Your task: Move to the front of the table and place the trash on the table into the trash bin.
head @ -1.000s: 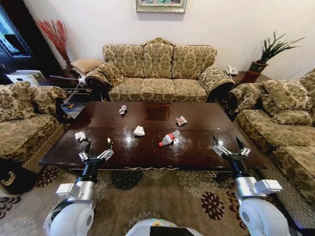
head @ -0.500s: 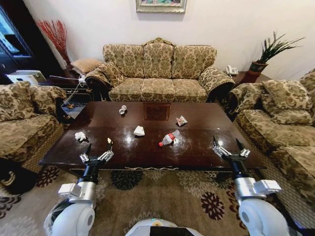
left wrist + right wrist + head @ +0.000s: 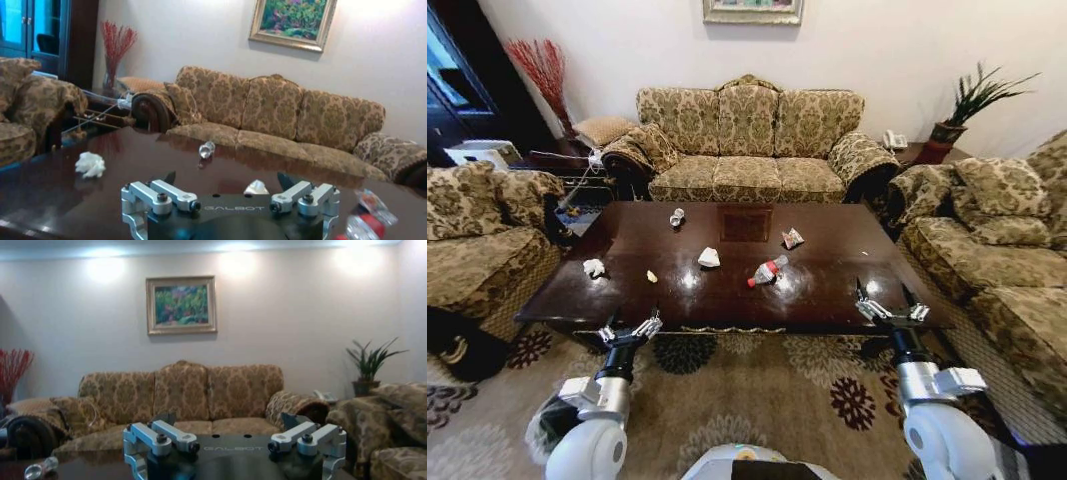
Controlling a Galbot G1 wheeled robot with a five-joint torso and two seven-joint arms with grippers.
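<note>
Facing long edge of desk (image 3: 827, 300), both arms raised at near edge. Left hand (image 3: 632, 330) spread wide, grasping nothing, just short of desk rim. Right hand (image 3: 887, 308) likewise spread and bare, over near right corner.

Trash all beyond the hands, none touching either:
- crumpled tissue (image 3: 593, 267) ahead and outward of left hand, near desk's left end
- small pale scrap (image 3: 652, 277) just ahead of left hand
- second tissue (image 3: 709, 258) farther ahead, toward desk middle
- bottle with red cap (image 3: 766, 272) lying on its side, between the two hands and well ahead
- red-white wrapper (image 3: 793, 238) beyond bottle
- small clear cup (image 3: 676, 217) farthest, near sofa (image 3: 749, 150) side

Risks, as judged:
- Cup and wrapper sit far across; reach from this edge may fall short, forcing torso lean and possible knock against rim.
- Bottle on its side on glossy top likely to roll if nudged off-centre.
- Tissues light; fingers closing may push instead of pinch.

Hard to make out:
- Trash bin not located in these views; drop point unknown.
- Small scrap too small to identify.
- Bottle blurred at edge of left wrist view.
- Near desk edge partly masked by both hands.
</note>
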